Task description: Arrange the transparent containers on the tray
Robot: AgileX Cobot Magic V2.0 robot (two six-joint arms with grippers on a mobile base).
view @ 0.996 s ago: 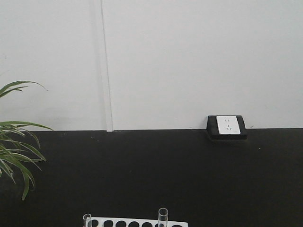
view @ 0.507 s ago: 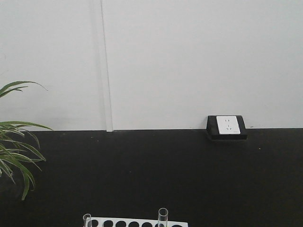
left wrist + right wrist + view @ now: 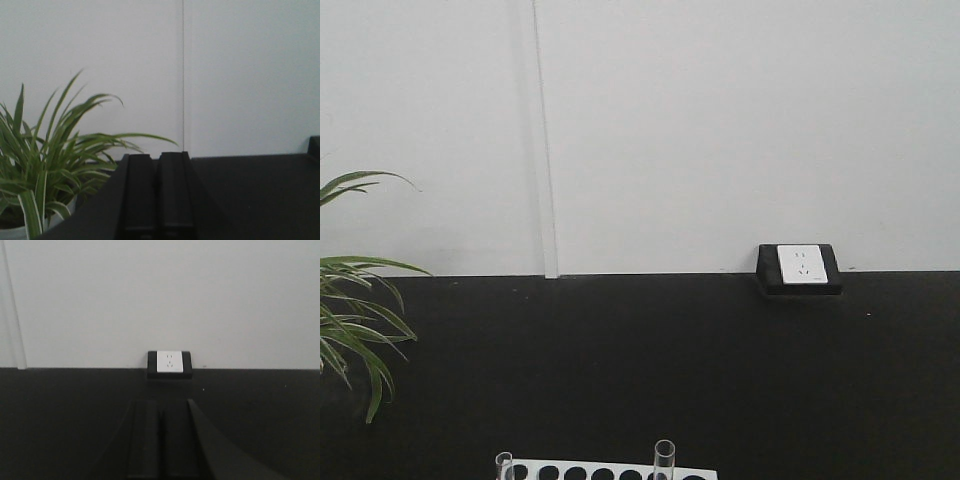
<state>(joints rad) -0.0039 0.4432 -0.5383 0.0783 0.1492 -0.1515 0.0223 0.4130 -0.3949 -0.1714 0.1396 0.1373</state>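
Two clear glass test tubes stand upright in a white rack with black holes [image 3: 610, 470] at the bottom edge of the front view: one at the rack's left end [image 3: 504, 465], a taller one near the right end. The tray is out of view. In the left wrist view my left gripper [image 3: 157, 160] is shut, its two black fingers pressed together with nothing between them. My right gripper [image 3: 159, 407] in the right wrist view is likewise shut and empty, pointing at the back wall. Neither gripper appears in the front view.
A spider plant [image 3: 350, 300] [image 3: 55, 160] in a white pot stands at the left. A white wall socket on a black base [image 3: 800, 267] [image 3: 169, 362] sits at the back of the black surface. A white wall rises behind.
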